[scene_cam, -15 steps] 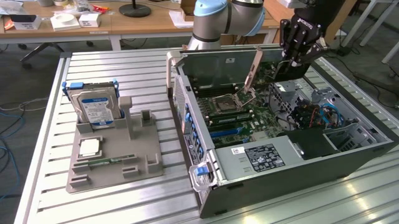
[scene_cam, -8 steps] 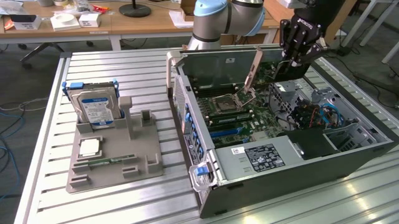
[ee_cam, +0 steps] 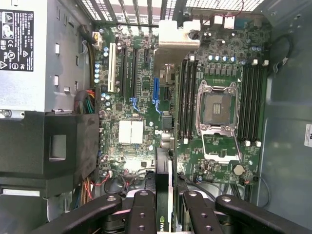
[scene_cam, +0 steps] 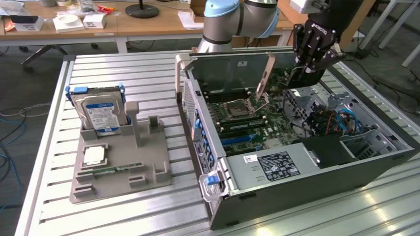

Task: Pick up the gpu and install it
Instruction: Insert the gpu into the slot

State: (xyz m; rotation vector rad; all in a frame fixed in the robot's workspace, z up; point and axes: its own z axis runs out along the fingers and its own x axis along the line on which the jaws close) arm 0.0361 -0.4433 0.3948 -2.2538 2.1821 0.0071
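I had my black fingers (ee_cam: 142, 214) pinched on the gpu (ee_cam: 164, 187), a thin flat dark expansion card with a small green logo. From my wrist it showed edge-on, as a narrow strip running out between them. I hung with it over the open black and grey computer case (scene_cam: 367, 169), which lay on its side on the ribbed aluminium bench (scene_cam: 131, 73) toward the exterior view's right. The card was above the green motherboard (ee_cam: 219, 163), roughly in line with the short blue expansion slot (ee_cam: 156, 92) and to one side of the bare metal processor socket (ee_cam: 219, 108). It was not seated in any slot. The silver power supply with its black label (scene_cam: 276, 164) sat in the part of the case nearest the exterior camera. Well apart, toward the exterior view's left, a grey moulded tray (scene_cam: 157, 172) held an upright silver hard drive with a blue label (scene_cam: 100, 117). A small silver square chip (scene_cam: 95, 155) and a narrow green memory stick (scene_cam: 111, 170) lay flat on it too.
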